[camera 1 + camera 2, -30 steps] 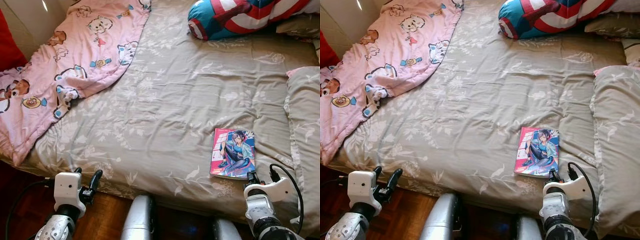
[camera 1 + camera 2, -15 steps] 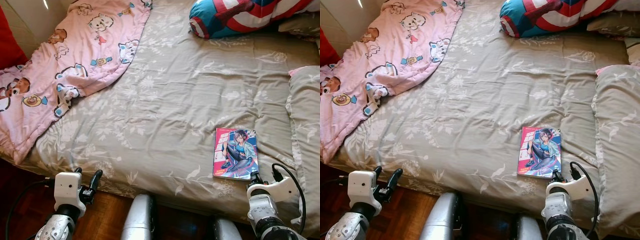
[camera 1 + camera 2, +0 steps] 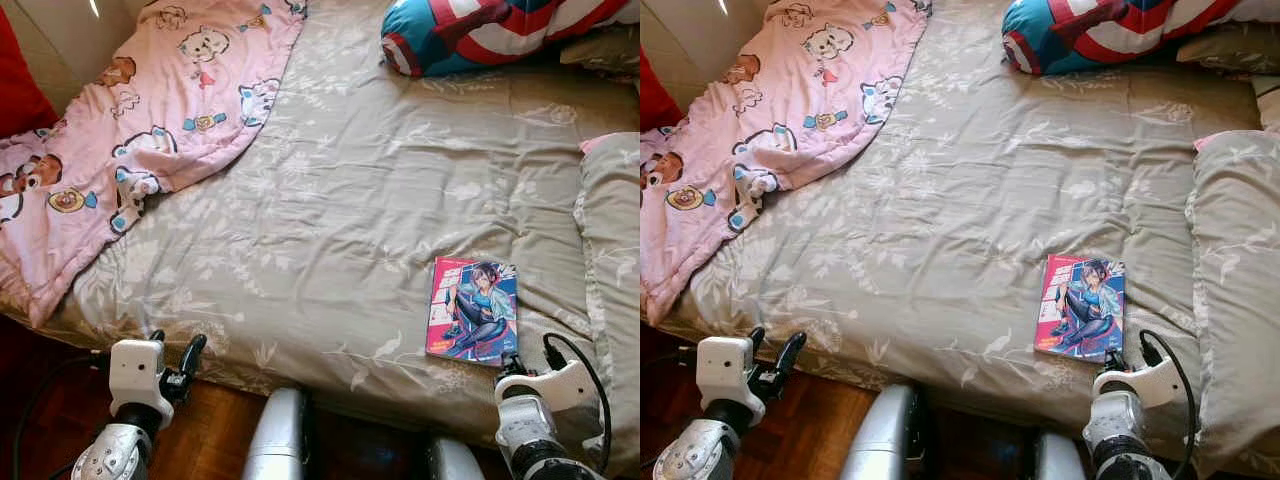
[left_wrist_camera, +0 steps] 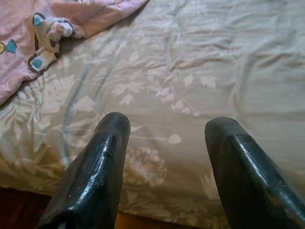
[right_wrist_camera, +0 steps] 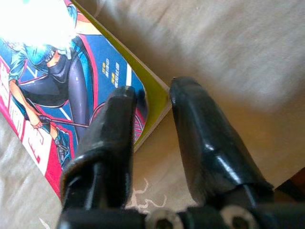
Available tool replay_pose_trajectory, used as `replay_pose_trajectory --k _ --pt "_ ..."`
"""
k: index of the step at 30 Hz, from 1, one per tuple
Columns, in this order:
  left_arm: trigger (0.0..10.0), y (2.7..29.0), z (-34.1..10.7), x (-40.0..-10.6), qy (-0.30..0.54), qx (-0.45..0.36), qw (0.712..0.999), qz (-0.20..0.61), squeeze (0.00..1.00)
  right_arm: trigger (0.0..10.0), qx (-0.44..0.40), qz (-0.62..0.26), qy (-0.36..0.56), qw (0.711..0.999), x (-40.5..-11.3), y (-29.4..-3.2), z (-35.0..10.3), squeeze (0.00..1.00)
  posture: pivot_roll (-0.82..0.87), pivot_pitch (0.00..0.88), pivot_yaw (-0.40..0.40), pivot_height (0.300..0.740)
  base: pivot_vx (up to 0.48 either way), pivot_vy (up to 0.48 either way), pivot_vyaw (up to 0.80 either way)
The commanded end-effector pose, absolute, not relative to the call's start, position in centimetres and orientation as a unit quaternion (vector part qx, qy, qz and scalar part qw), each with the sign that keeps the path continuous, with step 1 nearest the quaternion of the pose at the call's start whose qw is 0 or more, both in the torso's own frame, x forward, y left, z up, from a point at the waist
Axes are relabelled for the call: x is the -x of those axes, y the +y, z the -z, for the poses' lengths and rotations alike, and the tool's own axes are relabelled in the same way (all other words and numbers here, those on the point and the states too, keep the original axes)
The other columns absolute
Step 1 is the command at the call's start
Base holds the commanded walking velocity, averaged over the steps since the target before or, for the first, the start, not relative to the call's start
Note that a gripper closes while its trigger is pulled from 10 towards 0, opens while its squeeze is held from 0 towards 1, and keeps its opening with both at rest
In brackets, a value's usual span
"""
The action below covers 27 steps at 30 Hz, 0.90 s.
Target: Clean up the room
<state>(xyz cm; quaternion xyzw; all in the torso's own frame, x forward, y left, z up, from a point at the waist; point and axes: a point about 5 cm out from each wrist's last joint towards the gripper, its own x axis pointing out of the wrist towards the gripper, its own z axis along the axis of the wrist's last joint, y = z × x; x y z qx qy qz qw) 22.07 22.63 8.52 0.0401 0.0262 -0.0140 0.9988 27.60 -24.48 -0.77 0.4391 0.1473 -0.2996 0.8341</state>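
A comic book [image 3: 473, 310] with a pink and blue cover lies flat on the grey floral bed cover [image 3: 350, 200], near the bed's front edge on the right. My right gripper [image 3: 508, 359] hovers at the book's near corner. In the right wrist view the gripper [image 5: 152, 95] is open by a narrow gap, one finger [image 5: 112, 129] over the cover [image 5: 52, 90] and the other finger [image 5: 200, 129] past its edge. My left gripper [image 3: 172, 347] is open at the bed's front left edge, holding nothing, and points at the bed cover [image 4: 190, 71].
A pink cartoon blanket [image 3: 150, 110] lies crumpled over the bed's left side. A red, white and blue cushion [image 3: 480, 30] sits at the far end, and a grey pillow [image 3: 610, 230] lies at the right. Dark wooden floor [image 3: 210, 430] runs below the bed's edge.
The view has shifted slightly. My right gripper has sunk a little lower in view beside the book's near corner. The left gripper and the book lie as before.
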Motion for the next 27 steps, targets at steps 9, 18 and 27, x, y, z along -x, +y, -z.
replay_pose_trajectory --k 9,18,27 --pt "10.0 23.2 -7.3 -21.6 0.055 -0.038 0.998 0.001 0.00 10.0 -0.403 0.299 0.147 0.852 -27.3 -24.7 0.9 0.79 0.25 0.269 0.132 0.646 0.000 0.000 0.00" --pt "10.0 22.5 -6.7 -22.5 0.049 -0.022 0.999 -0.003 0.00 10.0 -0.300 0.232 0.136 0.915 -28.2 -23.6 -0.1 0.00 0.20 0.244 0.096 0.646 0.000 0.000 0.00" --pt "10.0 21.8 -4.3 -24.0 0.075 0.022 0.997 -0.025 0.00 10.0 -0.170 0.094 0.133 0.972 -28.5 -19.3 -0.2 0.00 0.12 0.201 0.055 0.646 0.000 0.000 0.00"
